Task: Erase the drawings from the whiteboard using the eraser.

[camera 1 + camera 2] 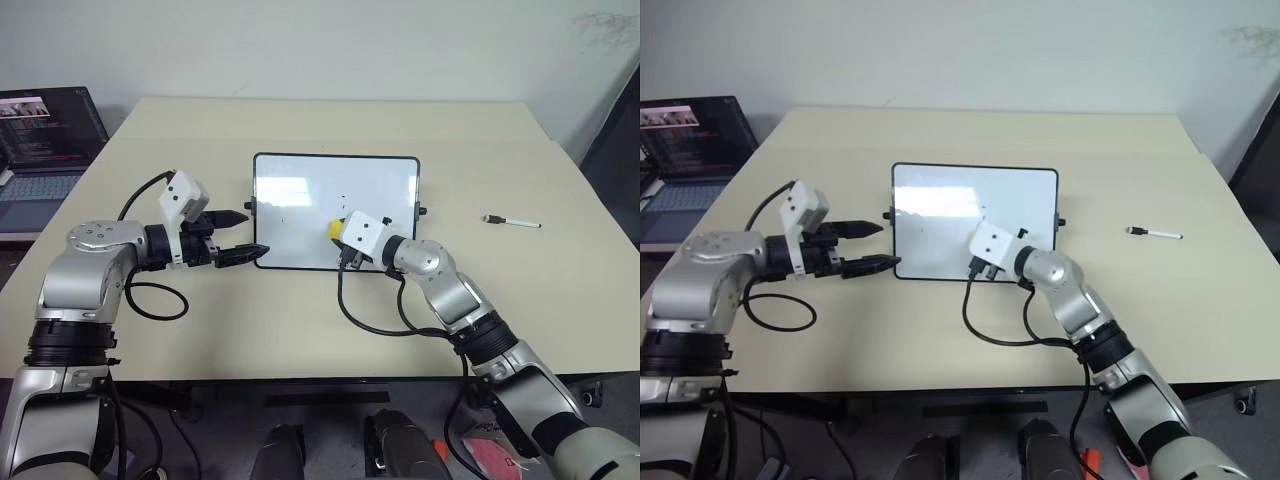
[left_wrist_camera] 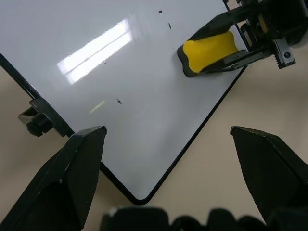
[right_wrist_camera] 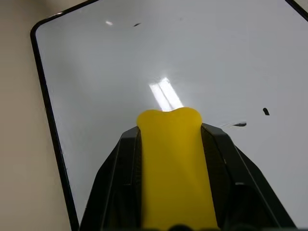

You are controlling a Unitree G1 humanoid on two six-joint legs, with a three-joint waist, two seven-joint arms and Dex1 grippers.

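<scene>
Two grippers flank your whiteboard (image 1: 300, 205), which lies flat near the middle of the table (image 1: 500, 300). Your right gripper (image 3: 168, 139) is clamped on the yellow eraser (image 2: 208, 52), held over the board's near right part. Your left gripper (image 1: 240, 235) hangs with its fingers spread at the board's left edge, gripping nothing. Only small dark specks (image 2: 119, 101) of the drawings show on the white surface. You also have a marker pen (image 1: 512, 222) well right of the board and a laptop (image 1: 45, 150) at the far left.
</scene>
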